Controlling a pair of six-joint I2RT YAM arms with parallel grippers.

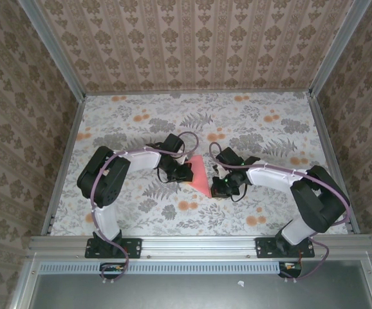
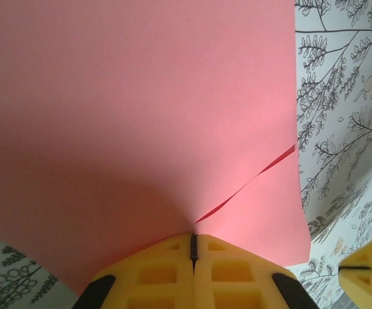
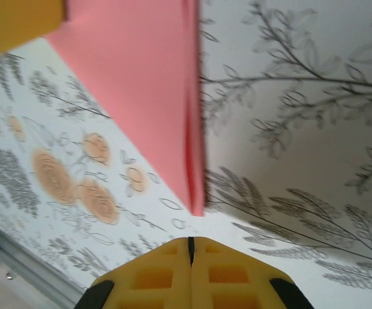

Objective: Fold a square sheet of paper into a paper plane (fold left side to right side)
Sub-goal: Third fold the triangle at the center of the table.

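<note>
Pink paper point(image 1: 200, 172) doubled on desk point(image 1: 141, 116); left end effector point(image 2: 193, 239) pressed together on edge, probably creasing; right end effector point(image 3: 190, 242) pressed together, beside.

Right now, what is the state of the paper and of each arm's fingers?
square sheet of paper: folded double, one edge pinched.
left fingers: shut on the sheet's edge.
right fingers: shut, holding nothing, just short of the sheet's corner.
</note>
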